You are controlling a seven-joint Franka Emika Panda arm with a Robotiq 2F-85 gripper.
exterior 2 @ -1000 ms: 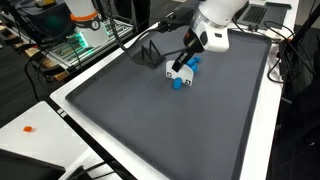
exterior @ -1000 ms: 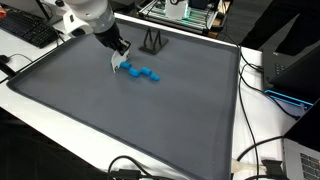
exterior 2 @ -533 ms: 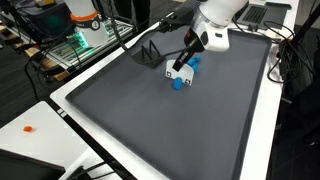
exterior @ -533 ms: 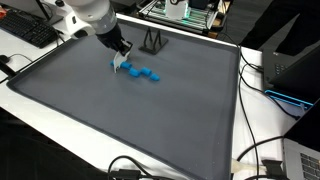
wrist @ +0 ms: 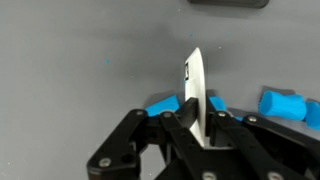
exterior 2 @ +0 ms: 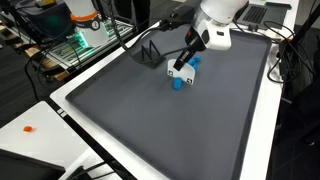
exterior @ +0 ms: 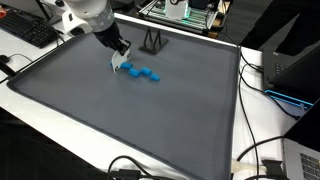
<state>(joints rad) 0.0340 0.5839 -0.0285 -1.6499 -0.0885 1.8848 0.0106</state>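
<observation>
My gripper (exterior: 119, 62) is shut on a thin white card (wrist: 196, 90) and holds it on edge just above the grey mat (exterior: 120, 120). In the wrist view the card stands upright between the fingers (wrist: 190, 125). A row of small blue blocks (exterior: 143, 73) lies on the mat right beside the gripper; it shows in both exterior views, next to the card (exterior 2: 178, 72), with blocks (exterior 2: 183, 80) below it. In the wrist view blue blocks (wrist: 283, 104) lie on both sides of the card.
A black wire stand (exterior: 152, 41) sits at the mat's far edge and shows again in an exterior view (exterior 2: 148, 50). A keyboard (exterior: 25, 30), cables (exterior: 262, 150) and electronics surround the mat. A small orange item (exterior 2: 28, 128) lies on the white table edge.
</observation>
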